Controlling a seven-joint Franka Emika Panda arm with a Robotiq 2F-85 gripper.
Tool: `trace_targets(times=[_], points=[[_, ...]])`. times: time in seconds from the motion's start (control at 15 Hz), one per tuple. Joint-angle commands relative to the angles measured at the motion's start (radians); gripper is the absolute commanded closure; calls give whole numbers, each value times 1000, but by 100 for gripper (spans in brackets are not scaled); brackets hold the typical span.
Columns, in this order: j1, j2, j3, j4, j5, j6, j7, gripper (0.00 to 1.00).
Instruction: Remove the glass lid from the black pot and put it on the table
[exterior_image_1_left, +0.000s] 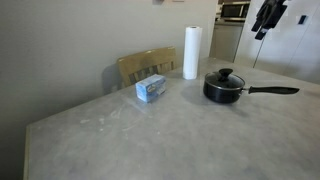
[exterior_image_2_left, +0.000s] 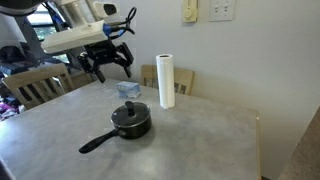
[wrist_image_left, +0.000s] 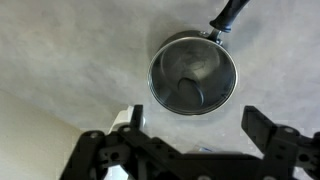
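Observation:
The black pot (exterior_image_1_left: 224, 92) (exterior_image_2_left: 131, 125) stands on the grey marbled table (exterior_image_1_left: 150, 140) (exterior_image_2_left: 195, 140), its long handle (exterior_image_1_left: 274, 90) (exterior_image_2_left: 96, 143) lying flat. The glass lid (exterior_image_1_left: 226, 79) (exterior_image_2_left: 130, 113) sits on the pot with its black knob on top. In the wrist view I look straight down on the lid (wrist_image_left: 193, 72) and the pot handle (wrist_image_left: 228, 15). My gripper (exterior_image_1_left: 264, 22) (exterior_image_2_left: 108, 62) (wrist_image_left: 198, 125) hangs high above the table, open, with nothing between its fingers (wrist_image_left: 262, 122).
A white paper-towel roll (exterior_image_1_left: 191, 52) (exterior_image_2_left: 166, 80) stands behind the pot. A blue box (exterior_image_1_left: 151, 89) (exterior_image_2_left: 127, 89) lies near the table's far edge. Wooden chairs (exterior_image_1_left: 145, 65) (exterior_image_2_left: 30, 90) stand at the table's sides.

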Motion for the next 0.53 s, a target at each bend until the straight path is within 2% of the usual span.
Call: trace_targets(times=[0.0,0.33,0.47], points=[[-14,29,8,27,56,-20,-85,0],[-21,148,4,120,252,-83,-402,0],[-43,209,21,160,268,-90,-476,0]])
